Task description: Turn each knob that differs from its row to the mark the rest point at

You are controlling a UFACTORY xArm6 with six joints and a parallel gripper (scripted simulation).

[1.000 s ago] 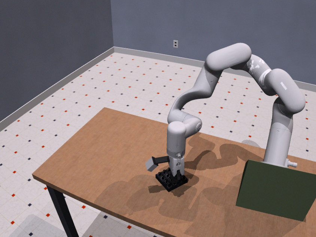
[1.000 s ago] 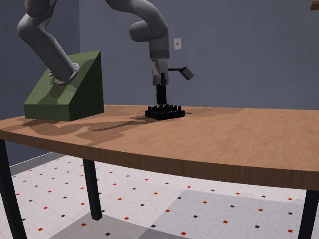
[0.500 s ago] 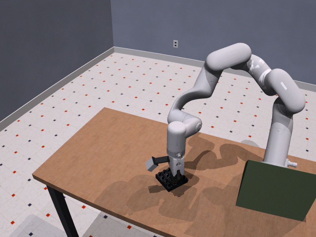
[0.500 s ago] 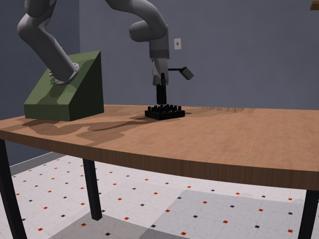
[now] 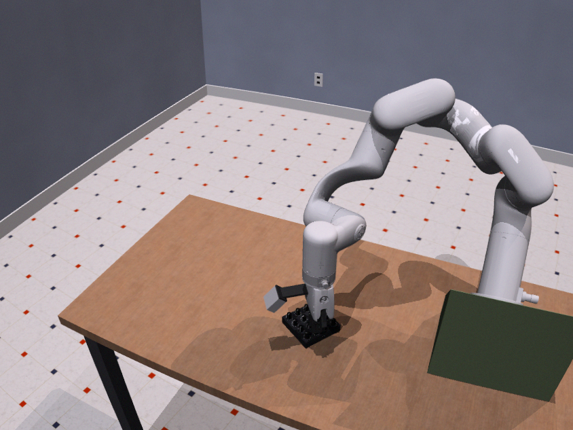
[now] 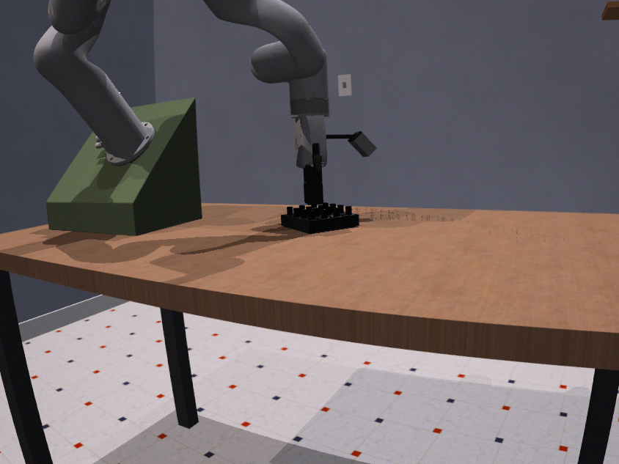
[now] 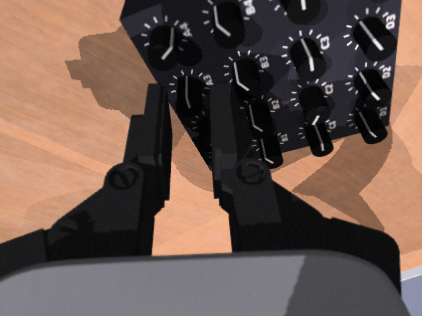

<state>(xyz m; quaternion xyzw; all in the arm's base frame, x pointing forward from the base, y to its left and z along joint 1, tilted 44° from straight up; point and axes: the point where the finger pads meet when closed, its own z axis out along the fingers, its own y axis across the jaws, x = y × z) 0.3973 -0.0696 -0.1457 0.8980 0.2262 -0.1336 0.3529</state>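
The black knob box (image 5: pixel 307 342) (image 6: pixel 311 226) (image 7: pixel 170 0) stands on the table. My gripper (image 5: pixel 323 327) (image 6: pixel 313 204) (image 7: pixel 189 108) is partly open and empty, fingers down, low over row A. In the wrist view knob A3 (image 7: pixel 189 98) shows between the fingertips; the right finger hides much of A2 and A1. A3's line points up the picture, A4's (image 7: pixel 161 60) up and right. B4 (image 7: pixel 227 28), B3 (image 7: pixel 246 80), B2 and B1 point up-left alike. C2 (image 7: pixel 314 103) points down-left, unlike C1 (image 7: pixel 320 143), C3 (image 7: pixel 309 60) and C4. D1 to D3 look alike; D4 is cut off.
The table (image 5: pixel 191 257) (image 6: pixel 438 267) carries the box and the green wedge base (image 5: pixel 497 348) (image 6: pixel 165 174) of the arm. The wrist camera (image 5: pixel 275 299) (image 6: pixel 361 144) juts out sideways above the box. The knobs stand close around the fingers.
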